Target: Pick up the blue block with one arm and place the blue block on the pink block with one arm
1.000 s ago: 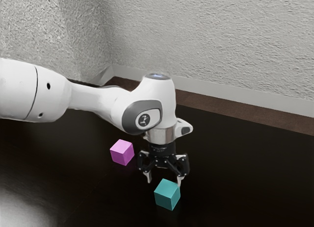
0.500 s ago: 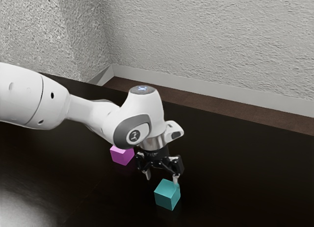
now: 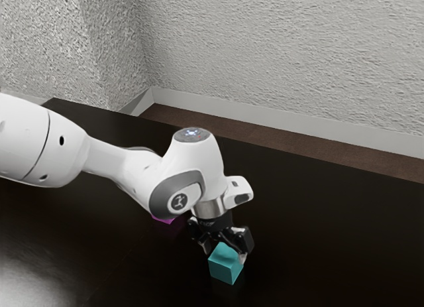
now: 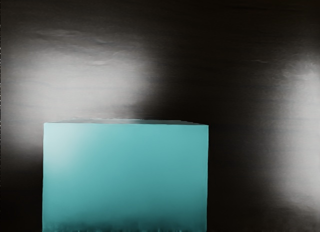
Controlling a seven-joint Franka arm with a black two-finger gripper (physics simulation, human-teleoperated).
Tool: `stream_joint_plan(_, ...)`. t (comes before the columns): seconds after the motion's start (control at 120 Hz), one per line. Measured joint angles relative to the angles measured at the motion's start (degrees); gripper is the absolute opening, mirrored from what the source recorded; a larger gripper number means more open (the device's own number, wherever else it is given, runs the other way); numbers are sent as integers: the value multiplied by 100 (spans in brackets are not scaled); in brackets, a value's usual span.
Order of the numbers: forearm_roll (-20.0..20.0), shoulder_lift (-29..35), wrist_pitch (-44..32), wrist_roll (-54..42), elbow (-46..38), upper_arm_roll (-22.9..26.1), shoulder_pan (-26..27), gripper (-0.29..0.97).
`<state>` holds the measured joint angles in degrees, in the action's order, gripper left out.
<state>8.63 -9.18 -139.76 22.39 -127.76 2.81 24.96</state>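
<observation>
The arm (image 3: 99, 158) reaches down to the blue block (image 3: 224, 268), which sits flat on the dark counter (image 3: 331, 221). The jaws are low over its top, spread wide with one finger to either side. They look open, though the fingertips are too dark to tell whether either touches the block. The pink block (image 3: 161, 219) lies just beyond, a sliver showing under the wrist. In the wrist view the blue block sits right under the hand.

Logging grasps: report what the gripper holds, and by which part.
Cannot be told. The black two-finger gripper sits at the top of the blue-green cube, which rests on the dark table; contact is not visible.
</observation>
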Motion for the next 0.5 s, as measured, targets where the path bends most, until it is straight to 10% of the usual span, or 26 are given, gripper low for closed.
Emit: stream_joint_plan(0.5, -59, -498, -71, -230, 225, -40, -87, 68)
